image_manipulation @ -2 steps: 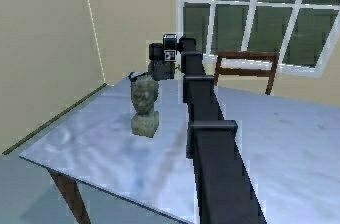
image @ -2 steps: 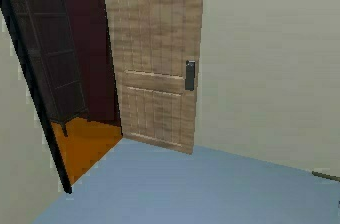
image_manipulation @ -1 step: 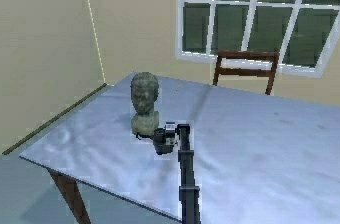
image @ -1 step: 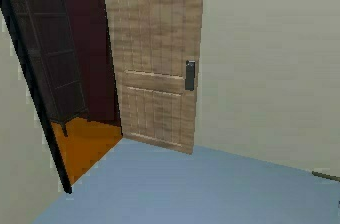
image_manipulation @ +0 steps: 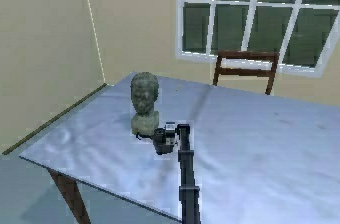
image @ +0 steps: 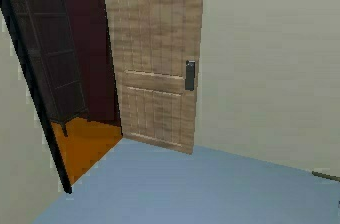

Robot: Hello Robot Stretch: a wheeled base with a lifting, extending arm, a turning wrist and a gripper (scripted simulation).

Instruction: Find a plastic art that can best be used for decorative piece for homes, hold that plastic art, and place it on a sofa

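Reaching: the arm (image_manipulation: pixel 187 180) extends over the bench (image_manipulation: pixel 278 130), bringing the tool (image_manipulation: pixel 161 139) close to the bust (image_manipulation: pixel 144 103).
Bust: upright on the bench, probably the decorative piece wanted.
Tool: cannot tell whether it holds anything.
Door (image: pixel 158 70): ajar, possibly the route to a sofa.

A grey table (image_manipulation: pixel 258 130) carries 1 dark green bust (image_manipulation: pixel 144 104) near its middle.

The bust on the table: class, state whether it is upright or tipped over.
Upright. The bust stands on its base on the table, with the head at the top and the neck straight.
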